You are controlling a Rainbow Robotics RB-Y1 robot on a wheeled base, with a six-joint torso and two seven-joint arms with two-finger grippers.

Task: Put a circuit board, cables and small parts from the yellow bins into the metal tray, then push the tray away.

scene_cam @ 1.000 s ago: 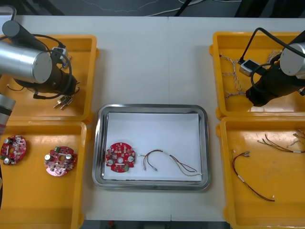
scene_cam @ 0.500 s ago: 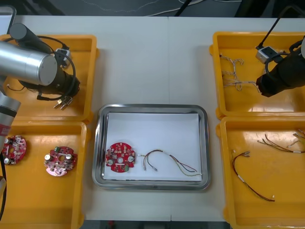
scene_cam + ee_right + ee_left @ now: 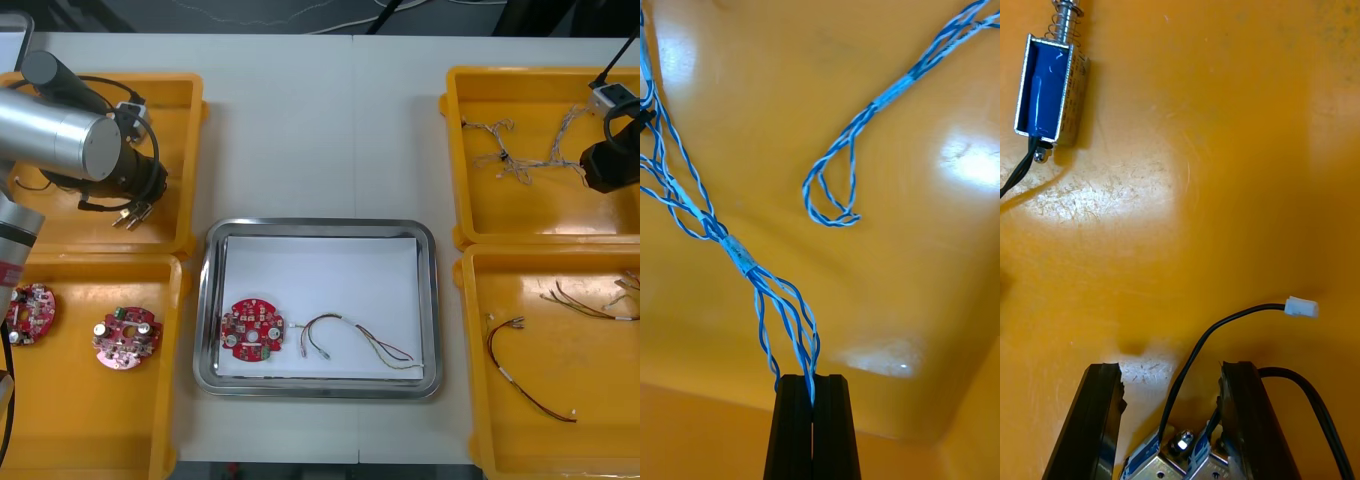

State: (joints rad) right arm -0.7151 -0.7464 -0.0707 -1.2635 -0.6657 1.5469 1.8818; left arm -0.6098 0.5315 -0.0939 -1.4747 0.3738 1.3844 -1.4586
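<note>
My right gripper (image 3: 592,172) is at the right end of the far right yellow bin (image 3: 460,150). It is shut on a twisted blue and white cable (image 3: 520,160) that lies stretched across the bin floor. In the right wrist view the cable (image 3: 737,251) runs up from between the shut fingertips (image 3: 812,390). My left gripper (image 3: 142,200) hangs over the far left yellow bin (image 3: 190,110), open, its fingers (image 3: 1101,412) on either side of small metal parts (image 3: 1180,450) with black leads. The metal tray (image 3: 320,226) holds a red circuit board (image 3: 253,329) and a red and yellow cable (image 3: 360,343).
Two more circuit boards (image 3: 127,337) lie in the near left bin. The near right bin holds a dark red cable (image 3: 525,375) and red and yellow cables (image 3: 590,300). Another small metal part (image 3: 1051,90) lies farther from my left fingers.
My right arm has moved right and toward the table's far edge with the blue and white cable, drawing it out across the bin. The left arm has shifted only slightly.
</note>
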